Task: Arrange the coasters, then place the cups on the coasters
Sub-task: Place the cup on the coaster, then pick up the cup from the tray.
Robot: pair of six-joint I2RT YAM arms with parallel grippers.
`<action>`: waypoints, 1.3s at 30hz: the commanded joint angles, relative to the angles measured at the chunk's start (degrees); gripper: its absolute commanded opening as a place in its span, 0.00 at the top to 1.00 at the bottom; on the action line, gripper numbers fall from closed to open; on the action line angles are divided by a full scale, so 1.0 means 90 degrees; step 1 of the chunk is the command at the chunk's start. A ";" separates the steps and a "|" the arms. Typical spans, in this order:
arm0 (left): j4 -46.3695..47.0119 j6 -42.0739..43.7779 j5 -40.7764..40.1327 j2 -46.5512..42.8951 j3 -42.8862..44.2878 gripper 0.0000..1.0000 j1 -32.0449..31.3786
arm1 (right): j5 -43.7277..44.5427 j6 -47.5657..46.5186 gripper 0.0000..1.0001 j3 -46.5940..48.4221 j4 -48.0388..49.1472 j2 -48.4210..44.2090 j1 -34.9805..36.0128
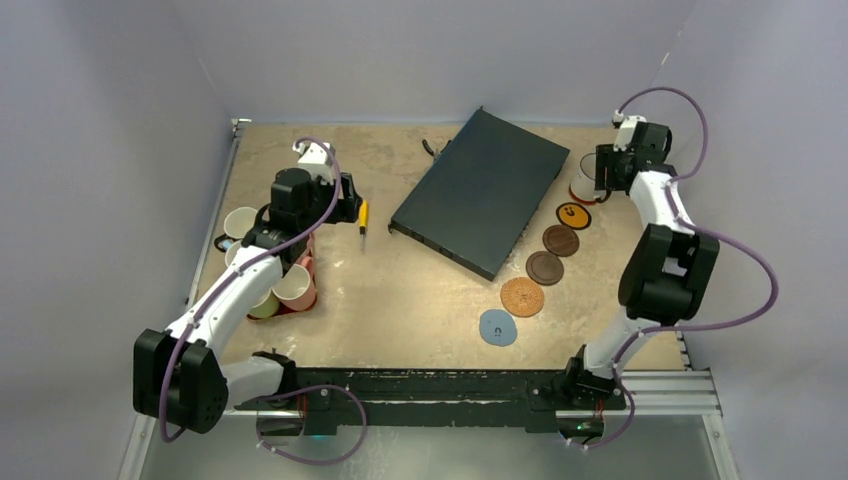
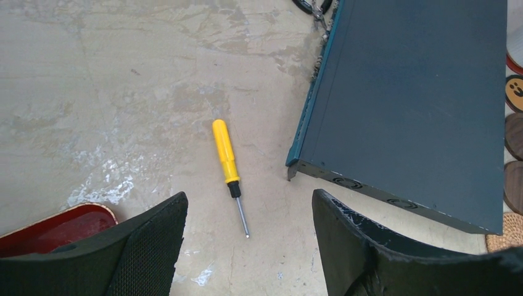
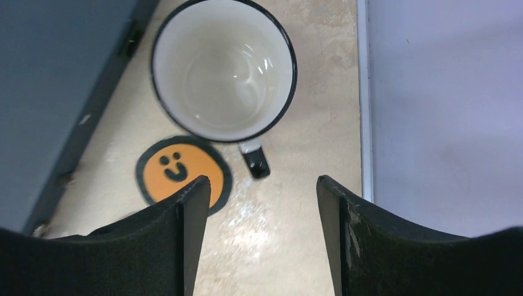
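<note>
Seen from overhead, we find most of the cups bunched at the 9 o'clock edge of the table (image 1: 420, 300). A pink cup (image 1: 297, 287) and a green cup (image 1: 262, 305) stand just beside each other. A third cup (image 1: 241, 222) stands at their 11 o'clock, its outside colour hidden from us. A dark red tray (image 2: 68, 225) shows in part beneath that group.

The left gripper (image 2: 250, 198) hangs above the tabletop with its jaws spread and nothing between them. Below it a yellow screwdriver (image 2: 226, 151) lies flat, its tip toward 6 o'clock in the left wrist view. At the screwdriver's 3 o'clock a dark flat box (image 1: 480, 190) sits askew across the middle of the table.

Right of the box we count five coasters in a curved line, none carrying a cup. A blue-grey coaster (image 1: 497, 327) lies at the table's 5 o'clock. Climbing toward 2 o'clock come a cork coaster (image 1: 522, 296), a dark brown coaster (image 1: 545, 267), a second dark brown coaster (image 1: 561, 240) and an orange coaster (image 3: 179, 169) with a smiling face.

At the line's 12 o'clock end a dark-rimmed cup (image 3: 223, 68) stands upright, cream inside, its handle toward 6 o'clock in the right wrist view. The edge of a red coaster (image 2: 514, 63) shows beneath it. The right gripper (image 3: 264, 182) hovers just beside that cup, jaws released and empty, the handle just beyond its fingertips.
</note>
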 commanded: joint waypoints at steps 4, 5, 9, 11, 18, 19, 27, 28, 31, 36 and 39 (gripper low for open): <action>0.0090 -0.0088 -0.0808 -0.0283 -0.0028 0.30 -0.0030 | -0.0656 0.0917 0.33 -0.1222 0.0071 -0.1674 0.0124; 0.0061 -0.0088 -0.0900 -0.0278 -0.0025 0.30 -0.0031 | -0.0776 0.0965 0.33 -0.1394 0.0107 -0.1893 0.0122; -0.0126 -0.0146 -0.1306 -0.0212 -0.0006 0.30 -0.0026 | -0.1288 0.1079 0.32 -0.1949 0.0349 -0.2884 0.0122; -0.0336 -0.0271 -0.1730 -0.0165 0.0018 0.30 0.0014 | -0.1419 0.1121 0.31 -0.2135 0.0462 -0.3380 0.0119; -0.1169 -0.0973 -0.2645 -0.0399 -0.0140 0.30 0.0497 | -0.1736 0.1765 0.30 -0.2606 0.0906 -0.4293 0.0119; -0.1285 -0.1103 -0.2697 -0.0523 -0.0216 0.29 0.0547 | -0.1855 0.1900 0.30 -0.2664 0.0994 -0.4378 0.0120; -0.2498 -0.2342 -0.2890 -0.1419 -0.0528 0.32 0.0907 | -0.2359 0.2037 0.29 -0.2667 0.1078 -0.4539 0.0120; -0.2599 -0.2421 -0.2950 -0.1497 -0.0494 0.32 0.0907 | -0.2382 0.2042 0.29 -0.2692 0.1106 -0.4551 0.0119; -0.2977 -0.2617 -0.3131 -0.1567 -0.0333 0.33 0.0916 | -0.2457 0.2074 0.28 -0.2654 0.1099 -0.4530 0.0124; -0.3780 -0.3362 -0.3591 -0.1458 -0.0161 0.36 0.0976 | -0.2504 0.2134 0.28 -0.2595 0.1029 -0.4519 0.0120; -0.3980 -0.3570 -0.3538 -0.1471 -0.0159 0.37 0.1030 | -0.2517 0.2134 0.28 -0.2533 0.0961 -0.4522 0.0120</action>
